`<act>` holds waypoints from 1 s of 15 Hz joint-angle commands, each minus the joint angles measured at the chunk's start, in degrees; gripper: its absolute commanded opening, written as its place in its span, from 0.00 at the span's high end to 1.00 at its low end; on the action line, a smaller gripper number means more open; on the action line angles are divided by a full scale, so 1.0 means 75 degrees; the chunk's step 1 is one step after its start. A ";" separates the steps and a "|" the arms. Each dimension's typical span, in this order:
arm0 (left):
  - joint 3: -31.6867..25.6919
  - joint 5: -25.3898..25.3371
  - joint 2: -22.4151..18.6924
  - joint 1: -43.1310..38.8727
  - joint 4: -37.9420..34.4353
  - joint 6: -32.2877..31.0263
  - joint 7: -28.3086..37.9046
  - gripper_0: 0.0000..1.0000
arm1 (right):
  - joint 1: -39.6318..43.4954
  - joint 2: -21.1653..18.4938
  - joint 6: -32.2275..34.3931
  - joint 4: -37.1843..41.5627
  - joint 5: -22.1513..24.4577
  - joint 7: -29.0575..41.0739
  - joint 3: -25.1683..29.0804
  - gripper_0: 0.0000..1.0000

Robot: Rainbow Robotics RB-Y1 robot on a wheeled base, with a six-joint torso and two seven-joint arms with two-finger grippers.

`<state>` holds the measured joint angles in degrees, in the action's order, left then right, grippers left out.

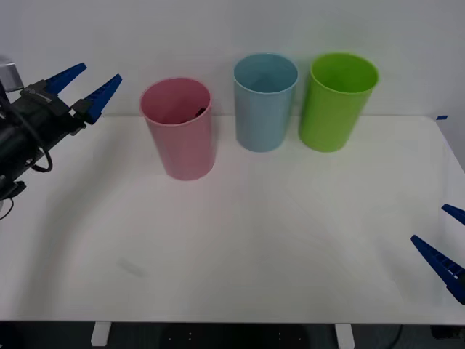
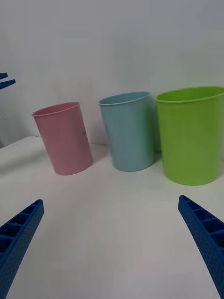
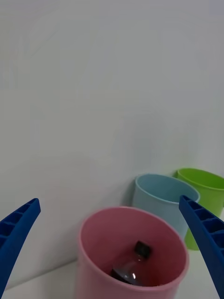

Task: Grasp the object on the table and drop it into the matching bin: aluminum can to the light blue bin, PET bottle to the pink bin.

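Small clear plastic bottle with black cap (image 3: 133, 264) lies tilted inside the tall pink plastic bin (image 1: 179, 129). Left gripper (image 1: 86, 86), fingers spread and empty, hangs just left of its rim. Right gripper (image 1: 445, 243) open, low at the white table (image 1: 254, 247) edge.

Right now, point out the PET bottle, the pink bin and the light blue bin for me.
PET bottle (image 3: 141, 248): left wrist view, on its black cap, inside the pink bin.
Pink bin (image 1: 182, 145): front view, on its outer wall.
Light blue bin (image 1: 261, 116): front view, on its outer wall.
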<state>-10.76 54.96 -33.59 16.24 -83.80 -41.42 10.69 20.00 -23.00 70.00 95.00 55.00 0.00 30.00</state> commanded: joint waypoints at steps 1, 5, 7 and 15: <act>-0.0768 0.0019 -0.0208 -0.0677 -0.0158 -0.0654 0.0004 0.00 | 0.0000 0.0000 0.0000 0.0000 0.0000 0.0000 0.0000 0.00; -0.1741 0.0031 -0.0525 -0.1837 -0.0416 -0.1415 -0.0078 0.00 | 0.0000 0.0000 0.0000 0.0000 0.0000 0.0000 0.0000 0.00; -0.2210 0.0043 -0.0536 -0.2388 -0.0498 -0.1825 -0.0184 0.00 | 0.0000 0.0000 0.0000 0.0000 0.0000 0.0000 0.0000 0.00; -0.3300 -0.0039 -0.0536 -0.4532 -0.0920 -0.2646 -0.1063 0.00 | 0.0000 0.0000 0.0000 0.0000 0.0000 0.0000 0.0000 0.00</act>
<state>-35.34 54.87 -37.61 -16.55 -90.71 -61.12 4.28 20.00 -23.00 70.00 95.00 55.00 0.00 30.00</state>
